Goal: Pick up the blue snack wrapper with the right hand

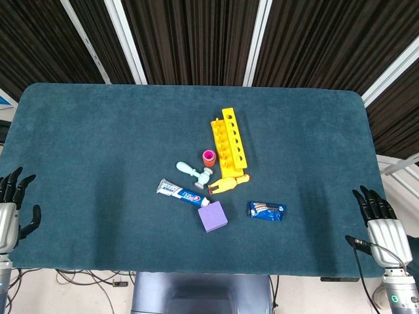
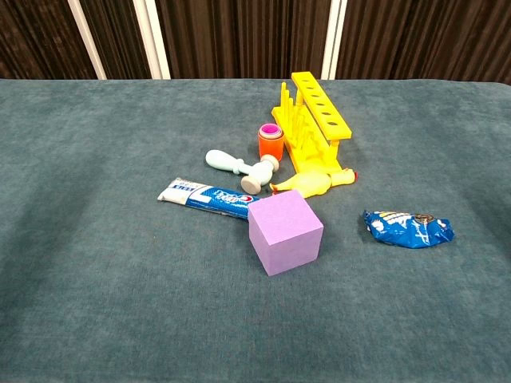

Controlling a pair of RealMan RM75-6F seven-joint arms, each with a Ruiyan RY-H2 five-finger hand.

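The blue snack wrapper (image 1: 266, 210) lies flat on the teal table (image 1: 98, 144), right of the purple cube; the chest view shows the blue snack wrapper (image 2: 408, 228) at the right side. My right hand (image 1: 378, 217) hovers at the table's front right edge, fingers spread and empty, well to the right of the wrapper. Over at the front left edge, my left hand (image 1: 13, 203) is open and holds nothing. Neither hand appears in the chest view.
A purple cube (image 1: 213, 216), toothpaste tube (image 1: 182, 193), light blue toy hammer (image 1: 194, 173), orange-and-pink cup (image 1: 209, 157), yellow rack (image 1: 229, 142) and rubber chicken (image 1: 229, 184) cluster at the table's middle, left of the wrapper.
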